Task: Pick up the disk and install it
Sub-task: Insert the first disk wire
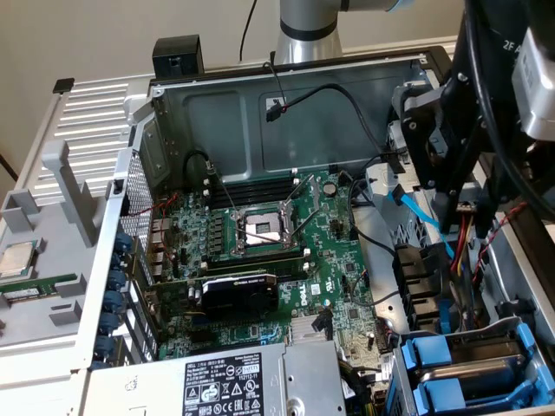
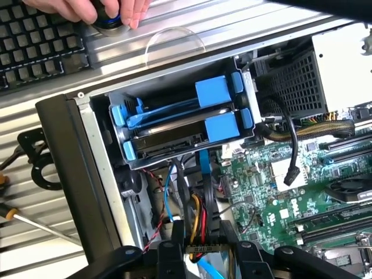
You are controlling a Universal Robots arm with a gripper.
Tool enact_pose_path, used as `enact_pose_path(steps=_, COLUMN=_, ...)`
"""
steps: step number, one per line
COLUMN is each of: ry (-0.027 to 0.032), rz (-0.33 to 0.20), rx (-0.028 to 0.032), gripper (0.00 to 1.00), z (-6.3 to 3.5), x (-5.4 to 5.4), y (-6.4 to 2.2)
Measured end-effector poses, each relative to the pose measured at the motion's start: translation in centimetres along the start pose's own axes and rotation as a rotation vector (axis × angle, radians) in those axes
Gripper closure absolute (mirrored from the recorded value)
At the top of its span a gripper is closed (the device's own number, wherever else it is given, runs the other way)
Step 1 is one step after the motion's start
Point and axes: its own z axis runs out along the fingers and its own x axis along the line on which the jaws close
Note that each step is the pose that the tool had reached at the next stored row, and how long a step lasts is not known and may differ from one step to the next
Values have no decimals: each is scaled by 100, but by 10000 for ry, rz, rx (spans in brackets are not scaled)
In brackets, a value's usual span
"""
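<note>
The disk [image 2: 168, 141] sits in the lower slot of the drive cage [image 2: 119, 125], its dark rear edge framed by a blue carrier [image 2: 222, 125]. Above it is a second blue carrier [image 2: 212, 92]. The same cage [image 1: 468, 373] is at the lower right of the exterior view. My gripper [image 2: 204, 256] hangs over the cables behind the cage, shut on a black power connector [image 2: 200, 249] with yellow, red and black wires. In the exterior view the gripper [image 1: 455, 204] stands at the case's right side, with the connector [image 1: 468, 206] at its tip.
The open case shows the motherboard [image 1: 260, 234], a graphics card [image 1: 238, 295] and the grey power supply [image 1: 225, 381]. A blue data cable [image 2: 203, 168] runs beside the held wires. A hand [image 2: 87, 10] rests by a keyboard [image 2: 35, 43]. A loose chip [image 1: 17, 258] lies outside the case.
</note>
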Motion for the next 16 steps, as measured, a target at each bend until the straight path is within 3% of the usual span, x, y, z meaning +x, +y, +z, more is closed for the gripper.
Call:
enact_pose_path(steps=5, ry=7, rz=0, rx=-22, gripper=65, z=-63, x=48, y=-32)
enact_pose_path(steps=13, ry=26, rz=-1, rx=-22, gripper=65, z=-73, x=115, y=-63)
enact_pose_path(steps=16, ry=28, rz=1, rx=-114, gripper=65, z=-72, x=115, y=-71)
